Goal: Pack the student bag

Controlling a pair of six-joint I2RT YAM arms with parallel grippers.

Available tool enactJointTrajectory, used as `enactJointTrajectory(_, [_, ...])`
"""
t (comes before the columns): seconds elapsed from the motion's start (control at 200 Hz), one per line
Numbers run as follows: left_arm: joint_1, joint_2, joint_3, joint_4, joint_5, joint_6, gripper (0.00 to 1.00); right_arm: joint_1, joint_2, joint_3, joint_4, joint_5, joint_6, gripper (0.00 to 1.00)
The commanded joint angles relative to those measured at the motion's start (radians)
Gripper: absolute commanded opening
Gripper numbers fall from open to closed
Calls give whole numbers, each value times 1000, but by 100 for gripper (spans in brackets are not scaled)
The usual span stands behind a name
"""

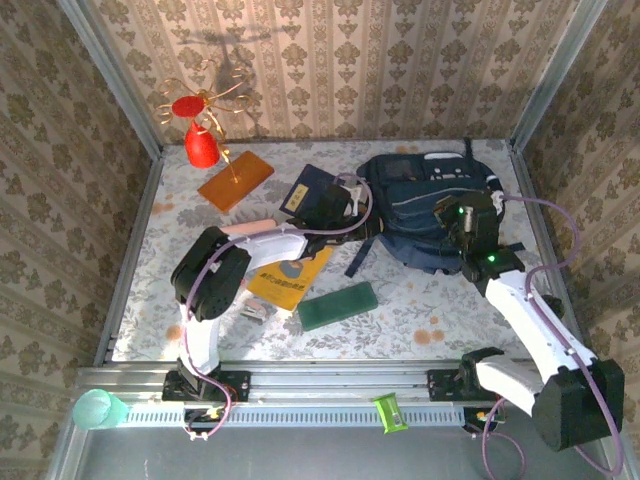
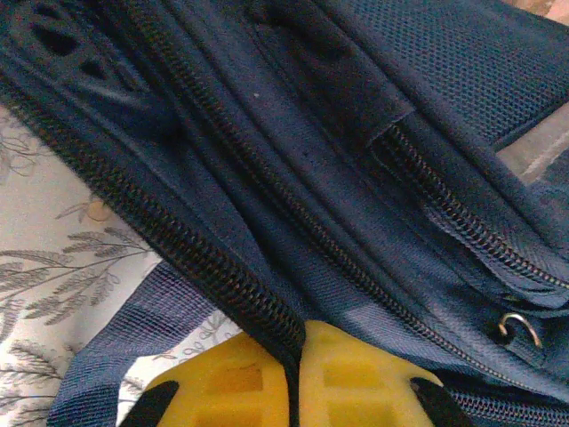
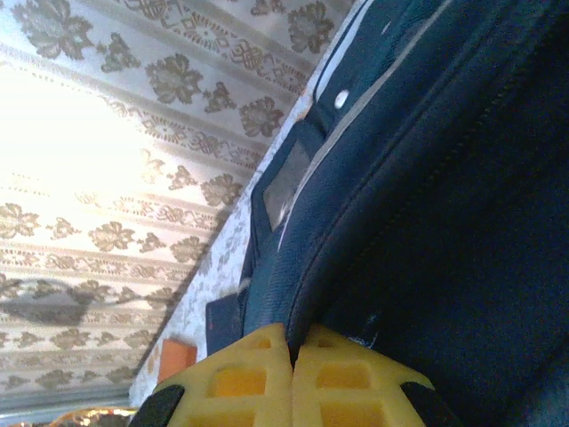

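Packing barely begun | left gripper (image 2: pixel 293 336) and right gripper (image 3: pixel 292 345) both pinch student bag (image 1: pixel 410 210) fabric | orange book (image 1: pixel 235 180), green case (image 1: pixel 338 305), yellow booklet (image 1: pixel 290 278) lie outside, unpacked

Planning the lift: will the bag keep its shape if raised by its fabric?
Probably floppy: the bag folds and creases at the left gripper. It would likely sag from the pinch of the right gripper too. Its loose strap may trail.
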Motion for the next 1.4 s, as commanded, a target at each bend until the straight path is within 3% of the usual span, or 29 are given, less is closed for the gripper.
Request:
enactJointTrajectory(0.0, [53,-75,53,-111,18,160,1,4,-85,-2,9,-34,-85,1])
enactJointTrajectory(0.25, [163,-122,100,-291,173,336,0,9,-164,-118,14,-109,-14,6])
enactJointTrajectory(0.455, [248,-122,153,-438,261,470,0,64,-115,-151,46,-153,9,13])
enactJointTrajectory(0.55, [287,-120,154,-460,297,497,0,72,-60,-123,14,-211,-54,21])
enactJointTrajectory(0.72, [335,-100,186,-499,311,527,0,59,17,-9,-197,-293,-293,40])
enactJointTrajectory(0.795, [339,-92,204,-521,311,546,0,26,38,43,-297,-318,-413,51])
enactJointTrajectory(0.92, [374,-79,227,-523,325,543,0,-55,66,99,-415,-327,-544,59])
enactJointTrajectory(1.105, [375,-62,235,-517,347,535,0,-217,163,92,-349,-428,-564,77])
enactJointTrajectory(1.275, [376,-68,233,-520,348,535,0,-319,363,199,-275,-456,-552,79])
enactJointTrajectory(1.395, [375,-71,231,-523,347,534,0,-377,590,328,-219,-479,-526,79])
